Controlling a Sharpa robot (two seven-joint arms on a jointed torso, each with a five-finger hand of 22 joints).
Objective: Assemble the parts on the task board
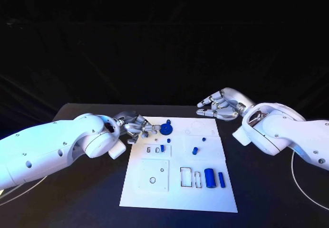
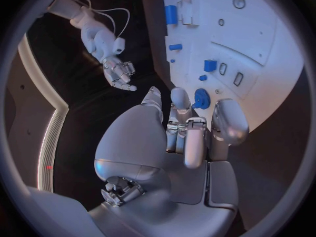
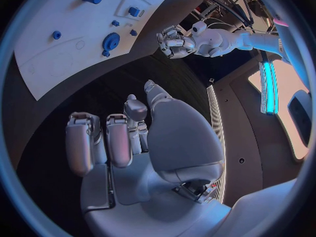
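Note:
The white task board [image 1: 178, 190] lies in the middle of the black table. A blue gear [image 1: 167, 129] sits near the board's far left corner. My left hand [image 1: 133, 127] hovers just left of it with its fingers loosely bent and nothing in them. In the left wrist view its fingertips [image 2: 178, 97] stand close beside the gear [image 2: 201, 98]. Small blue pegs [image 1: 195, 150] and two blue cylinders [image 1: 209, 177] lie further along the board. My right hand [image 1: 218, 108] hangs beyond the board's far right corner, empty, with its fingers [image 3: 118, 137] half bent.
Recessed slots and holes [image 1: 186, 175] mark the board's near half. A white cable [image 1: 302, 183] curves over the table on the right. Bare black table [image 1: 274, 199] lies on both sides of the board.

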